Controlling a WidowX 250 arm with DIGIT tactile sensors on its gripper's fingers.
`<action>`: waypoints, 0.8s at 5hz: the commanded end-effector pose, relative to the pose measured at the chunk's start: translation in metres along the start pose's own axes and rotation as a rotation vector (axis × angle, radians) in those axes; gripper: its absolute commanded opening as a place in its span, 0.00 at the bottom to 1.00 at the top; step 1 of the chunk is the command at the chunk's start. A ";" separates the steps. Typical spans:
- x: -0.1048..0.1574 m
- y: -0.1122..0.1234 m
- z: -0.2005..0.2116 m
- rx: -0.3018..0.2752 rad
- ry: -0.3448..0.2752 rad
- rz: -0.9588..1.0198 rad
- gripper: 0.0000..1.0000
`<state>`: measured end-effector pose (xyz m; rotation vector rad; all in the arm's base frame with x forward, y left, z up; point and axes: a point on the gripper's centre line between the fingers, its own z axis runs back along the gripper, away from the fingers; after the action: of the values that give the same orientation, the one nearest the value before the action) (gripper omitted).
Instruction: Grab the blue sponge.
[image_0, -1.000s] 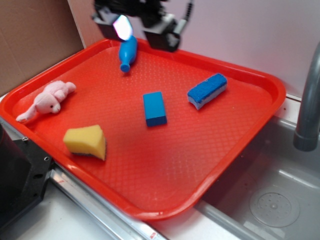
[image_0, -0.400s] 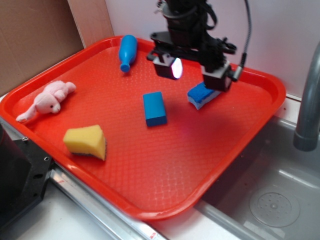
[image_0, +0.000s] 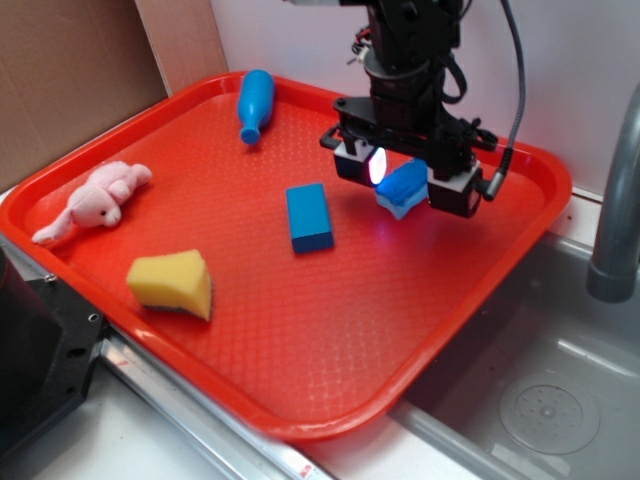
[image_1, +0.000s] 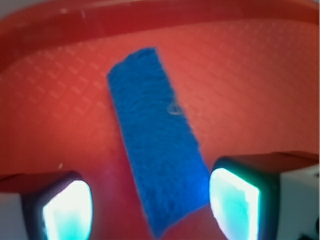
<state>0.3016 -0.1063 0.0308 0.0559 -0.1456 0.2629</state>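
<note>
Straddling rough oblong blue sponge (image_1: 156, 150); gripper (image_1: 150, 205) spread.

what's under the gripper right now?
The blue sponge lies on the red tray, between the open gripper fingers, which straddle it. In the exterior view the gripper covers the sponge's far end.

On my red tray (image_0: 520, 215) I see a pink plush toy (image_0: 92, 200), a yellow wedge sponge (image_0: 172, 282), a blue block (image_0: 309, 216) and a blue bottle (image_0: 254, 103); a sink (image_0: 545, 400) is at the right edge.
</note>
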 end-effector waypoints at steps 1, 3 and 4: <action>0.023 -0.006 -0.003 0.009 -0.020 0.024 1.00; 0.022 -0.002 -0.004 -0.001 -0.014 0.040 0.00; 0.017 0.007 0.021 -0.014 0.055 -0.021 0.00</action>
<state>0.3002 -0.0996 0.0273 0.0739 -0.0119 0.2259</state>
